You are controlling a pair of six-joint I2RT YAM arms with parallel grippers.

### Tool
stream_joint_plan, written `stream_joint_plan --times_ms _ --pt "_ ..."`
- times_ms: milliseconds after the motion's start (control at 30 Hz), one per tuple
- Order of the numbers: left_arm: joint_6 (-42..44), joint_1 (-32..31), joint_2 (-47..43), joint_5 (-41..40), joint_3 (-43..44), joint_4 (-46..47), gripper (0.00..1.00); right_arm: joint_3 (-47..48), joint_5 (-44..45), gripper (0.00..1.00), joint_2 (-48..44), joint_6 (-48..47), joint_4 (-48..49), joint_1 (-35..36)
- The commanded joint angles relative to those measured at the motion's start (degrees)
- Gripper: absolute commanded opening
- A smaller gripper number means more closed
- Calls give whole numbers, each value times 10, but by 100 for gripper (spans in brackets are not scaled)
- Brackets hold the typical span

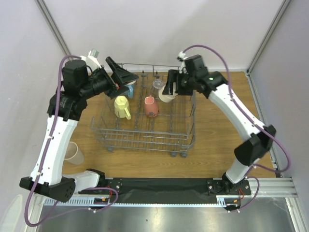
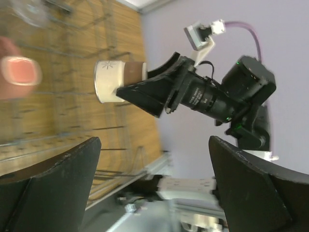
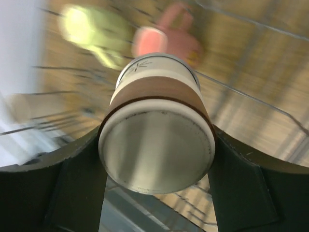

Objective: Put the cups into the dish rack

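Note:
The grey wire dish rack (image 1: 145, 133) stands mid-table. Inside it are a pale yellow cup (image 1: 121, 107), a salmon pink cup (image 1: 150, 106) and a clear glass (image 1: 157, 86). A blue cup (image 1: 130, 90) sits partly under my left gripper (image 1: 124, 76), which hovers open and empty over the rack's back left; its fingers (image 2: 48, 179) frame nothing. My right gripper (image 1: 170, 89) is shut on a cream-and-brown cup (image 3: 157, 121), held on its side over the rack's back right, also seen as the cup (image 2: 118, 79) from the left wrist. A beige cup (image 1: 73, 152) stands on the table, left of the rack.
The wooden table (image 1: 217, 140) is bounded by pale walls at the back and both sides. A black strip (image 1: 159, 186) with both arm bases runs along the near edge. The left arm's upright link stands close beside the beige cup.

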Motion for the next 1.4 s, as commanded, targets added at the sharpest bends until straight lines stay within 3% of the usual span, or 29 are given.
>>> stream_joint_plan --times_ms 0,100,467,900,1267,1367 --pt "124 3 -11 -84 53 -138 100 54 165 0 41 -75 -64 44" --pt "158 8 -21 -123 59 -173 100 64 211 0 80 -89 -88 65" --pt "179 36 -29 -74 45 -202 100 48 305 0 135 -106 -94 97" --pt "174 76 -6 -98 67 -246 100 21 283 0 149 -110 -73 96" --pt "161 82 -27 -77 54 -206 100 8 270 0 176 -125 -57 74" --pt "133 84 -43 -143 46 -199 100 4 259 2 182 -126 -53 66"
